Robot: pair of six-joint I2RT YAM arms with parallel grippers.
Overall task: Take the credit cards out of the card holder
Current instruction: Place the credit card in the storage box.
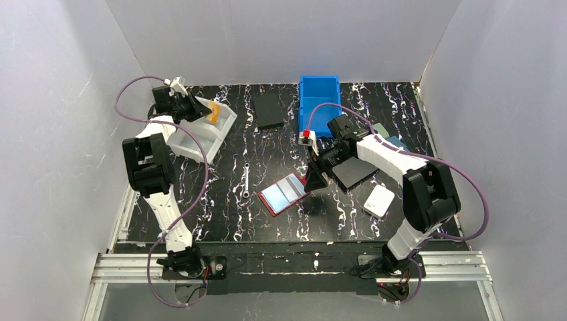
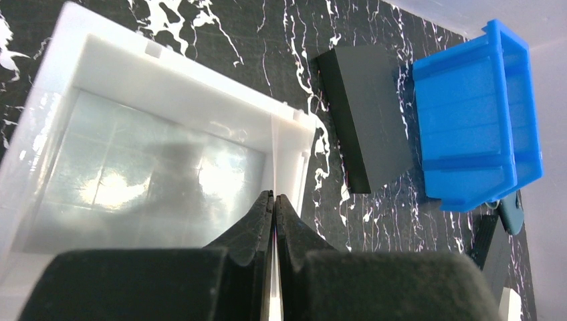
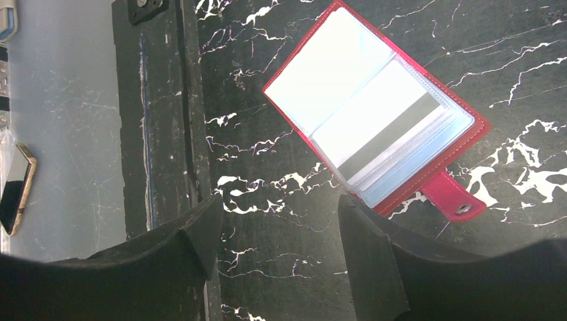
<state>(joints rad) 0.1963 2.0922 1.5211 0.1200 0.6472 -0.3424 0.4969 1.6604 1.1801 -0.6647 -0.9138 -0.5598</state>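
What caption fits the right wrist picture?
Open right claw hovers near the opened red card holder, one credit card inside.

Left arm (image 1: 160, 200) & right arm (image 1: 384, 152): white shells, black joints, purple cables (image 1: 117, 100), black fingers (image 3: 371, 261).

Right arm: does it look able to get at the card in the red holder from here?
Probably yes. The card holder lies open and uncovered, the striped card showing in its pocket, and the right gripper hangs open just beside its snap-tab edge.

black marbled table (image 1: 220, 221): red card holder (image 1: 286, 192), white tray (image 1: 200, 148), blue bin (image 1: 321, 90), wrench (image 1: 246, 180).
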